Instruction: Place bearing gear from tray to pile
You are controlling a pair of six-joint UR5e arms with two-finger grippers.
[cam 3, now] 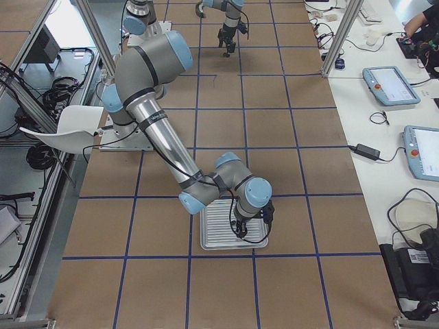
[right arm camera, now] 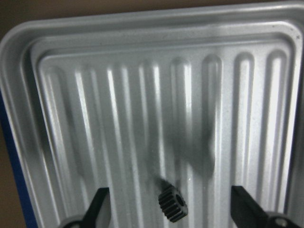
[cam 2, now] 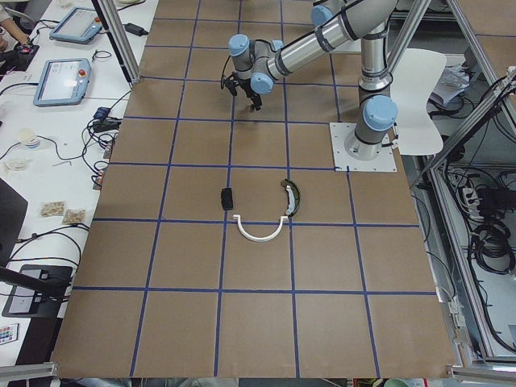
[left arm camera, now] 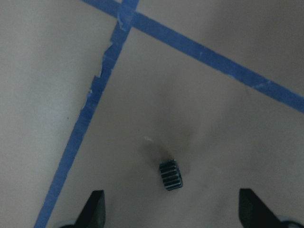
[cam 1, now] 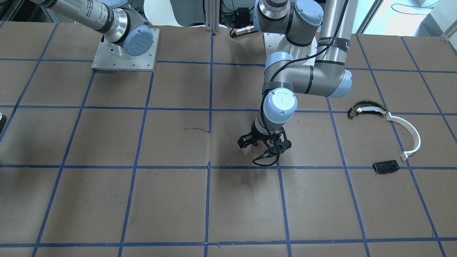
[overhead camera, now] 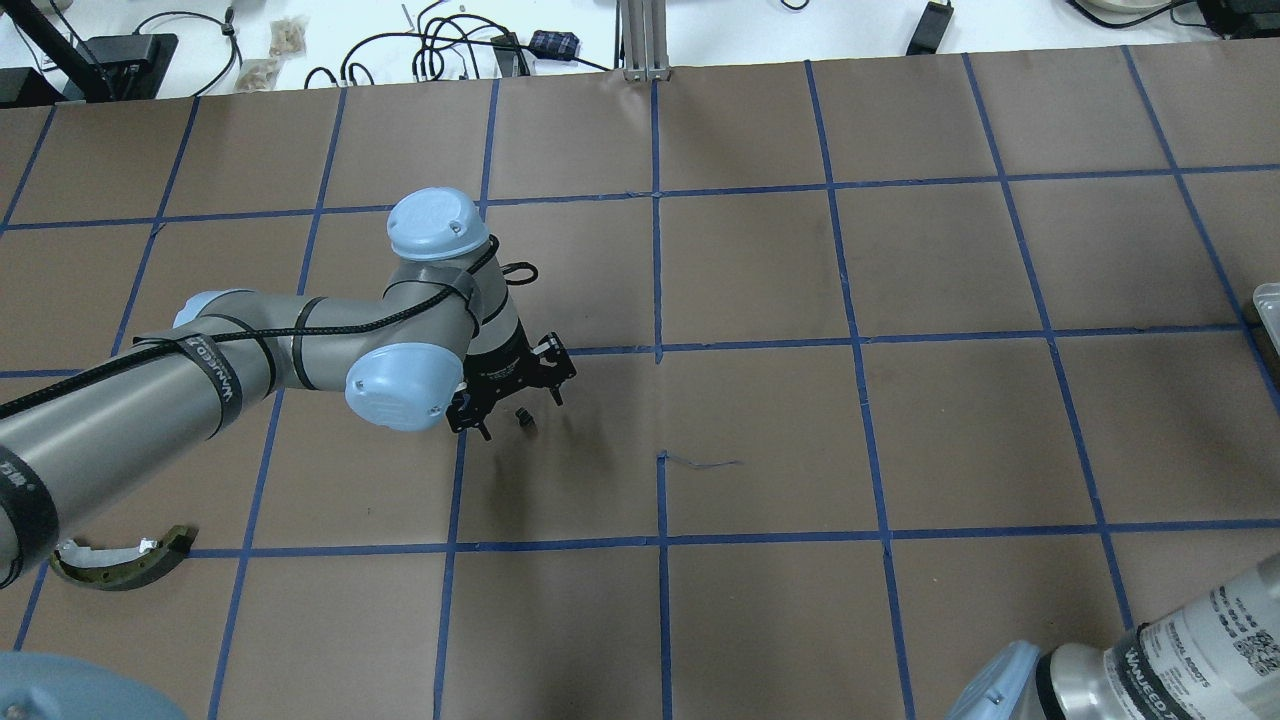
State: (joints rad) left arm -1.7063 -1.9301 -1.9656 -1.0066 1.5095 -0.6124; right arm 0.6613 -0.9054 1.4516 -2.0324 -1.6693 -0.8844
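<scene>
A small black bearing gear (right arm camera: pixel 172 205) lies on the ribbed silver tray (right arm camera: pixel 142 28). My right gripper (right arm camera: pixel 173 213) is open just above it, with one finger (right arm camera: pixel 99 208) on each side. The tray (cam 3: pixel 209 241) and right gripper (cam 3: pixel 247 223) also show in the exterior right view. My left gripper (left arm camera: pixel 173 213) is open over a second small dark gear (left arm camera: pixel 170 175) that lies on the brown table near mid-table (overhead camera: pixel 522 418), far from the pile. The pile holds a white arc strip (cam 1: pixel 407 132), an olive-and-white curved piece (cam 1: pixel 367 108) and a black plate (cam 1: pixel 386 166).
The table is brown paper with a blue tape grid (cam 1: pixel 210 107). The tray's edge (overhead camera: pixel 1268 300) shows at the right rim of the overhead view. The right arm's base plate (cam 1: pixel 125 50) is at the robot's side. Tablets and cables (cam 3: pixel 391 86) lie on the bench beyond the table.
</scene>
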